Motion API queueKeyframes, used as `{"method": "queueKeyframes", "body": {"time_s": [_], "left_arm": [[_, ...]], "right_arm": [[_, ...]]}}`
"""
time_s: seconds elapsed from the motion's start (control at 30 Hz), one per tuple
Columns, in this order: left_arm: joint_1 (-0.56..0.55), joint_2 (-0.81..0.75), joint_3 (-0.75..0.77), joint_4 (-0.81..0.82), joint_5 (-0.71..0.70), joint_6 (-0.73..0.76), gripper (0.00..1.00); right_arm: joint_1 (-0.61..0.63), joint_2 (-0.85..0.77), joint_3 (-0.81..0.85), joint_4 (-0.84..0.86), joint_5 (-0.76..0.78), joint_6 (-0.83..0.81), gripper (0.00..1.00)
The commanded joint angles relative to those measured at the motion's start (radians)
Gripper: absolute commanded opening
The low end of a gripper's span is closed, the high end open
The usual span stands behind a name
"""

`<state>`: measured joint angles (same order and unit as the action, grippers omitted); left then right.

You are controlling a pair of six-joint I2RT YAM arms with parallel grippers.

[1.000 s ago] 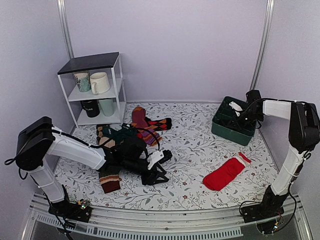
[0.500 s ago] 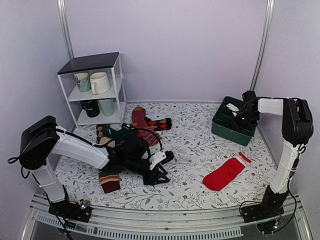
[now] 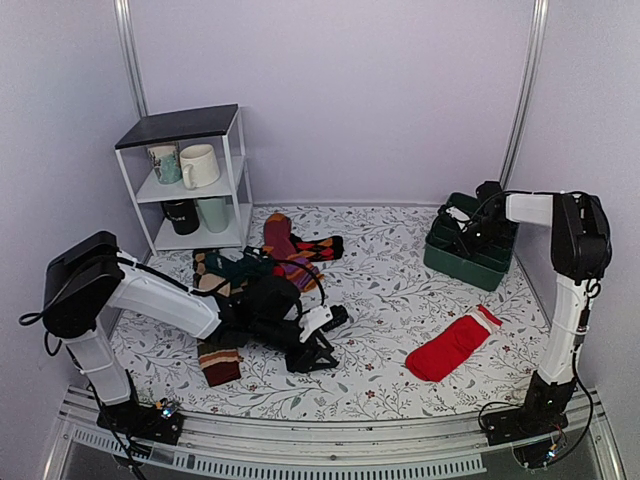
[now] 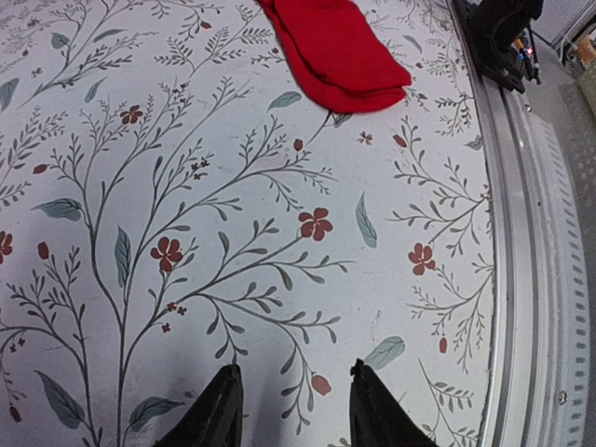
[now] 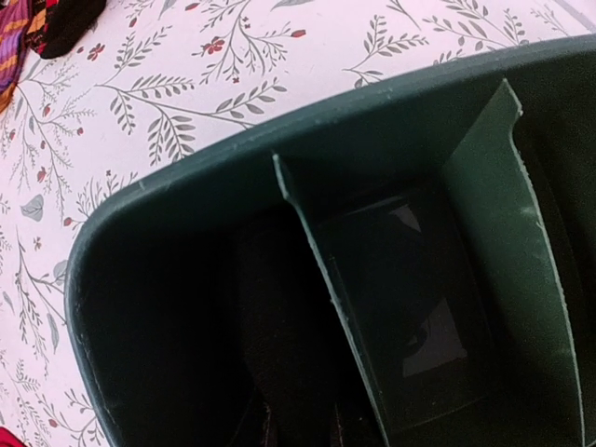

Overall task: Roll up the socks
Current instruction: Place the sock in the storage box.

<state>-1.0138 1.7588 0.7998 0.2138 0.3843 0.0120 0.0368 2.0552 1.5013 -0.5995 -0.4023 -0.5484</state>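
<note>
R jaws inside green bin (image 3: 462,266)

A floral-print table (image 3: 400,285) carries a white shelf rack (image 3: 235,185) at ten o'clock and a green bin (image 3: 468,265) at two. A red sock (image 3: 450,345) lies at four. A heap of patterned socks (image 3: 290,255), perhaps five, sits left of centre, and a brown striped sock (image 3: 218,362) lies at eight.
</note>
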Motion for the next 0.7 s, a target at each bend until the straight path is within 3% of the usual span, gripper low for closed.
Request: {"method": "queueKeyframes", "body": {"time_s": [0.0, 0.27, 0.67], "left_arm": [[0.011, 0.02, 0.026, -0.007, 0.005, 0.013, 0.4], [0.012, 0.033, 0.034, -0.02, 0.001, 0.023, 0.4], [0.012, 0.028, 0.031, -0.029, -0.005, 0.037, 0.39]], "right_arm": [[-0.012, 0.045, 0.017, -0.02, -0.013, 0.046, 0.03], [-0.007, 0.108, 0.067, -0.053, 0.036, 0.075, 0.07], [-0.006, 0.062, 0.073, -0.047, 0.046, 0.113, 0.34]]}}
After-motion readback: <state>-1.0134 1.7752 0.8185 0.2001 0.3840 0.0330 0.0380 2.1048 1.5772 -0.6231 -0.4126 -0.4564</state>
